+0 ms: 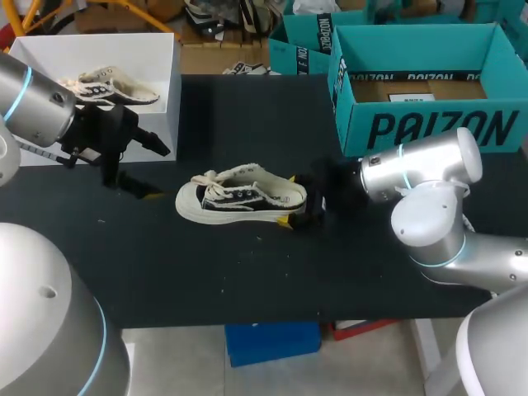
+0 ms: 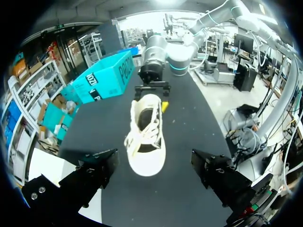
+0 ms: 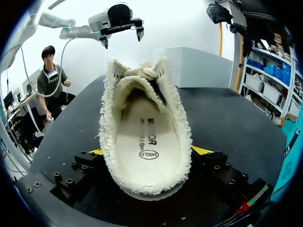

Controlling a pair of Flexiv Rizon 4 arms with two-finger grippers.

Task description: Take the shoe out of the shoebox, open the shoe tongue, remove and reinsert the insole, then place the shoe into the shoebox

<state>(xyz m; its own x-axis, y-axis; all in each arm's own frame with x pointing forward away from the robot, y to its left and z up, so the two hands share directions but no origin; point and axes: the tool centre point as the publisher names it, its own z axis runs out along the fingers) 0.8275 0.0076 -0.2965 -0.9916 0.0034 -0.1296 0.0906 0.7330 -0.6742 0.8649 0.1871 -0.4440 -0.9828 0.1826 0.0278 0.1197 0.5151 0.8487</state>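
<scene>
— Gripping what, on the right?
— My right gripper (image 3: 150, 153) pinches the shoe (image 1: 239, 196) at the heel; my left gripper (image 1: 158, 172) hangs open, empty, off the toe. The shoe lies on the table (image 1: 247, 272). It looks light, with soft canvas, so I'd hold the stiffer heel.

L arm (image 1: 33, 107) & R arm (image 1: 429, 190) wearing smooth silver-grey shells w/ thin blue rings at joints, black wrist sections leading into black claw blocks, R claw (image 3: 149, 151) showing small screws (image 3: 61, 177), yellow fingertips (image 3: 201, 150), red-green wires (image 3: 246, 206) trailing beside, L claw (image 2: 154, 166) looking alike
</scene>
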